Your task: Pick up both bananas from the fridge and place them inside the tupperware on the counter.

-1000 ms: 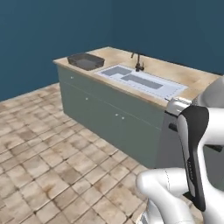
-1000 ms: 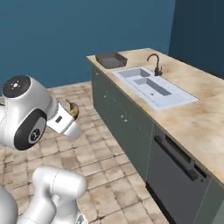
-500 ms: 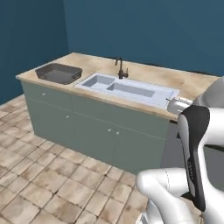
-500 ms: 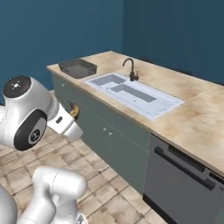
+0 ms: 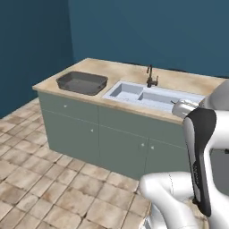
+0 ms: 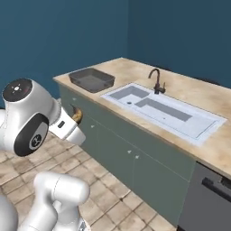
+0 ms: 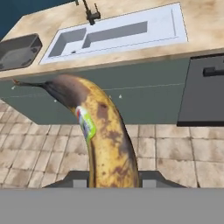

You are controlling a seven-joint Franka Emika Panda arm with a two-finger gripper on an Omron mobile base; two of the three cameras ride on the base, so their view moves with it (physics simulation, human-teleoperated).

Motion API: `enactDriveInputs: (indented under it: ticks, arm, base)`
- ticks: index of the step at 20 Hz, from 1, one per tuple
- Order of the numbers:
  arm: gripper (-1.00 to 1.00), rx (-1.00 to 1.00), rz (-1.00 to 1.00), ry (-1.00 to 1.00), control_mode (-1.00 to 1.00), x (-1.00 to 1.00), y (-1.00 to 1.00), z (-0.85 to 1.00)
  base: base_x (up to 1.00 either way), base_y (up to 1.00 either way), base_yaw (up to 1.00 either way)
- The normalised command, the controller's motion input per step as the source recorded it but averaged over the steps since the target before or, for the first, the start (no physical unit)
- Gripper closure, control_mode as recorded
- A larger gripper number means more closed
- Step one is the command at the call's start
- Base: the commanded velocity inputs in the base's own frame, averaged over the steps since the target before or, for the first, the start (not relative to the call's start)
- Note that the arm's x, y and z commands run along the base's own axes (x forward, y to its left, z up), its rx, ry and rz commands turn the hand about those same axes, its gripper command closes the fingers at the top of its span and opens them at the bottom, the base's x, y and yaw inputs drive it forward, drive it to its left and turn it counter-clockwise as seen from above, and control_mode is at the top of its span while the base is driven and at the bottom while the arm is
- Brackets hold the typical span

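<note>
The gripper (image 7: 113, 183) is closed on a banana (image 7: 101, 134), whose long axis runs up and away from the fingers in the hand view, stem end leading and pointed toward the counter (image 7: 205, 26). In the right base view the fruit peeks out just beyond the hand, held low in front of the grey-green cabinet base (image 6: 135, 155) and below the countertop. The tupperware (image 5: 82, 82) sits at the counter's left end, just beside the pale sink (image 5: 154, 97), up and to the left of the held fruit. I judge the coming move to be a lift and a carry leftward over the rim
</note>
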Motion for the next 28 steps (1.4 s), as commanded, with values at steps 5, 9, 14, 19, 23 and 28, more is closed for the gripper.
enactDriveInputs:
  ticks: [5, 9, 14, 19, 23, 28]
  arm:
    - [1.0, 0.0, 0.0, 0.0, 1.0, 0.0, 0.0, 0.0]
    - [1.0, 0.0, 0.0, 0.0, 1.0, 0.0, 0.0, 0.0]
    - [1.0, 0.0, 0.0, 0.0, 1.0, 0.0, 0.0, 0.0]
    - [1.0, 0.0, 0.0, 0.0, 1.0, 0.0, 0.0, 0.0]
    - [1.0, 0.0, 0.0, 0.0, 1.0, 0.0, 0.0, 0.0]
    - [1.0, 0.0, 0.0, 0.0, 1.0, 0.0, 0.0, 0.0]
  base:
    - [0.77, 1.0, -0.28]
    - [0.8, 1.0, -0.31]
    - [0.82, 1.0, -0.34]
    - [0.9, 1.0, -0.41]
    - [0.89, 1.0, -0.39]
    - [0.87, 1.0, -0.35]
